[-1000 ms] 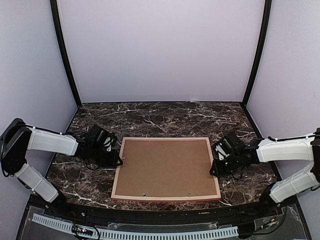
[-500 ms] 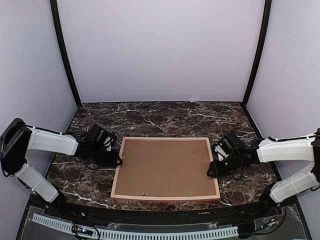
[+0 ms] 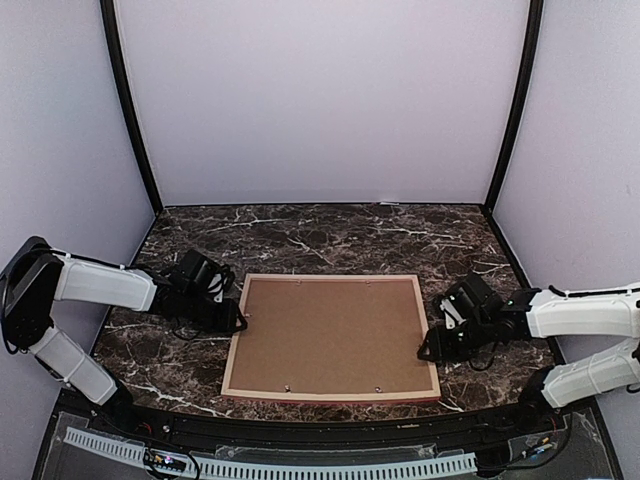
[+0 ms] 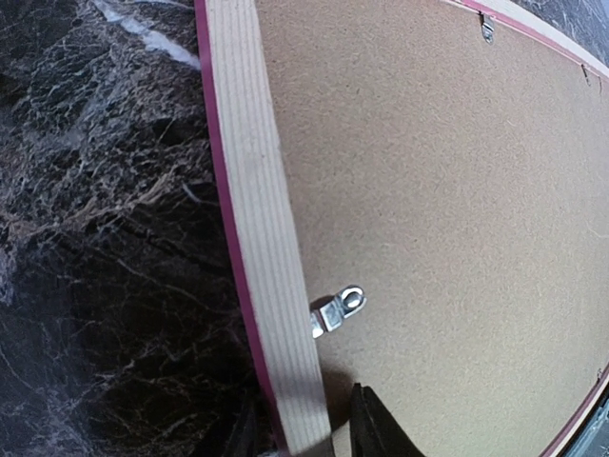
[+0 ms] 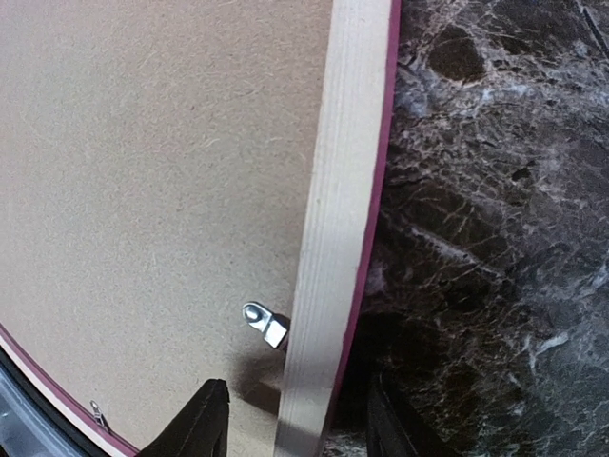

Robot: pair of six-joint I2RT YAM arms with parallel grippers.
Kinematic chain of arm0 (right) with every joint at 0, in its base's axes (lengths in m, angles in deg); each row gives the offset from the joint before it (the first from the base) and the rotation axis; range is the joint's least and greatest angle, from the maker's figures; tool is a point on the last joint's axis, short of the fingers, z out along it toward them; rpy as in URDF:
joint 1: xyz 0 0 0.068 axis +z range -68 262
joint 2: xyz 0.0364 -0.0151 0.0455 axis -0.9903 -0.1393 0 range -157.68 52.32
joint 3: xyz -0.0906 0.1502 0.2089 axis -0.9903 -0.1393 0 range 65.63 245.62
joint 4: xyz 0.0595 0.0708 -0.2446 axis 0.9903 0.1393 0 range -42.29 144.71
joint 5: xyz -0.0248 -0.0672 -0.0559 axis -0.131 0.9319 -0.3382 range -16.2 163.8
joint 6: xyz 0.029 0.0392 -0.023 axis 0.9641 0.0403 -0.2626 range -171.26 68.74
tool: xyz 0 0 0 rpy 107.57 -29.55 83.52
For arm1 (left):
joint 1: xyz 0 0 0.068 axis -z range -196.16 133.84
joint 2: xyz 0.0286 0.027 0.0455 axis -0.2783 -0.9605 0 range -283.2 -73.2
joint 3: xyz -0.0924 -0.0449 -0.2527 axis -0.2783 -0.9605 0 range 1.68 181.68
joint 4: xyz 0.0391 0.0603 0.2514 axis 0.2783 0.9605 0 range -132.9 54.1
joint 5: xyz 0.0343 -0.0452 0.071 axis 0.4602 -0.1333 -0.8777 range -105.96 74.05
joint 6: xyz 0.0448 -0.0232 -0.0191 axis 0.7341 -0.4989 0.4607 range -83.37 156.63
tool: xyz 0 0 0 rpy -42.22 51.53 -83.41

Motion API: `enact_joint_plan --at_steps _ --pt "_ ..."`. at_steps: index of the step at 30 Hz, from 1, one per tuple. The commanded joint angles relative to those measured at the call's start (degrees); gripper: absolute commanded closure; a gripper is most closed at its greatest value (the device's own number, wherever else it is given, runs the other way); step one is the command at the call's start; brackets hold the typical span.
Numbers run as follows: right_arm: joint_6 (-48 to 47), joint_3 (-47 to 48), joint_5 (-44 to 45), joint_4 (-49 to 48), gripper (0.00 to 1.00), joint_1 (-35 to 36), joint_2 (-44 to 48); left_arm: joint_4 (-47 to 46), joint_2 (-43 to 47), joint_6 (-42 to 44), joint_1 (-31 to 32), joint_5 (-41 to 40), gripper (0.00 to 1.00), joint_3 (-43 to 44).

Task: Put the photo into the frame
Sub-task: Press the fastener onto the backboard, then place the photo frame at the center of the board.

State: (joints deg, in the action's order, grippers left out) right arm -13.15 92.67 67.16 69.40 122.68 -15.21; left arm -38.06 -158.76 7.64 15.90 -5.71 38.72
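Straddling a short rail of the frame with each pincer, I noted the layout. The frame lay back-up at the front middle of the marble surface, long axis running left to right, with the brown backing board seated in it. The photo showed in no view; I judged it to be under the board, unconfirmed.

The left pincer sat at the left short rail, the frame lying to its right. The right pincer sat at the right short rail, the frame to its left. Neither arm was nearer: one per end.

Right pincer: fingers parted, pale rail between them with a shadowed gap either side, so open and holding nothing. Left pincer: fingers close on both sides of the rail; I could not tell whether the pads touched wood. A metal turn clip lay just inboard of the rail.

Against a second earlier: the right arm had shifted slightly toward the front; frame, board and left arm were unmoved.
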Motion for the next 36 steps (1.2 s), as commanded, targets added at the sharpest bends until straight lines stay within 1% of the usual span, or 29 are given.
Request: enact_joint_plan --at_steps 1,2,5,6,14,20,25,28,32,33,36 --pt "2.9 -1.9 -0.5 -0.5 0.53 0.9 1.7 1.5 1.4 -0.1 0.4 0.1 0.65 0.4" --pt "3.0 -2.3 -0.4 -0.6 0.56 1.0 1.9 1.3 1.3 -0.1 0.4 0.2 0.65 0.4" --pt "3.3 -2.8 -0.1 -0.8 0.67 1.1 2.0 0.8 1.0 -0.3 0.4 0.3 0.65 0.3" --pt "3.3 -2.8 0.3 -1.0 0.69 1.0 1.8 0.6 0.8 -0.3 0.4 0.4 0.65 0.3" --pt "3.4 -0.1 5.2 -1.7 0.80 0.9 -3.2 0.2 -1.1 0.5 0.4 -0.1 0.74 1.4" --pt "1.7 3.4 6.4 -4.2 0.85 -0.9 -8.7 2.2 -3.6 3.4 0.3 -3.1 0.76 5.5" --pt "-2.6 9.2 8.3 -5.8 0.86 -4.4 -14.9 4.5 -8.7 6.0 -0.6 -5.7 0.76 12.6" --pt "-5.6 14.2 9.0 -6.0 0.84 -6.2 -18.5 5.2 -11.2 7.4 -0.7 -7.2 0.72 17.9" --pt "-8.8 19.4 9.7 -6.0 0.78 -8.5 -22.6 6.9 -15.3 8.9 -1.1 -9.5 0.63 24.3" --pt "-9.3 20.5 9.6 -6.0 0.76 -9.0 -23.5 7.6 -16.6 9.2 -1.1 -10.4 0.60 25.3" --pt "-10.4 22.5 9.6 -5.7 0.67 -9.5 -24.8 9.0 -18.4 10.4 -1.2 -12.8 0.52 29.3"
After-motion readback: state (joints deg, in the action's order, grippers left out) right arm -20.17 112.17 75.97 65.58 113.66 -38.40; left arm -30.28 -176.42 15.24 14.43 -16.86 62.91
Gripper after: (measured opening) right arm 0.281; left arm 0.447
